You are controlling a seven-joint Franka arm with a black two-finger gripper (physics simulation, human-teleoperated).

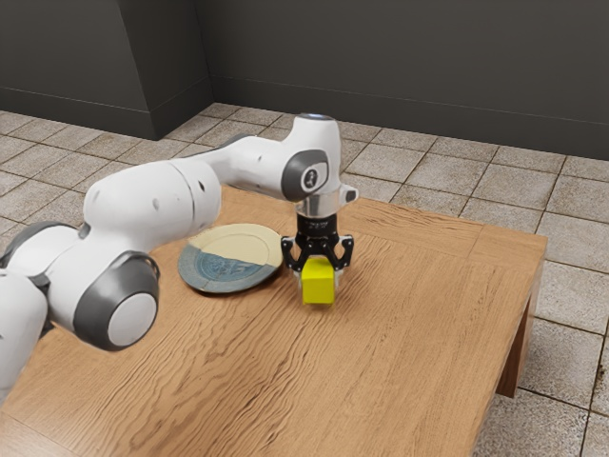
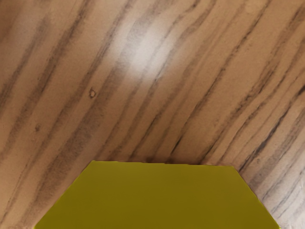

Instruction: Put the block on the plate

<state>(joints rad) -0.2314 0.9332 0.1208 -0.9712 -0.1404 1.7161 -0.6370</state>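
one bright yellow, smooth, cube-like block [image 1: 319,285] is pinched between the jaws, which bear on two opposite sides. whether its underside is clear of the brown wooden table [image 1: 409,314] cannot be told. the round ceramic-looking plate [image 1: 230,268], part cream and part blue-grey, lies flat on the table beside the jaws, toward the exterior view's left.

the step in hand is judged to be lift and transfer. maintain steady closing force throughout. raise the jaws straight up until the block's underside would pass well over the plate's rim; sideways travel started too low could catch the rim and push the plate or twist the block. keep the jaws pointing down, move level toward the plate, and stop with the block over the plate's middle, since the raised edge could tip a block set there. lower slowly until the base bears flat, then spread the jaws evenly and withdraw vertically.

the block has flat faces, straight edges and an even colour without visible markings. it stands upright, square to the jaws. it looks vivid yellow in the exterior view and darker olive in the wrist view, just below the jaws.
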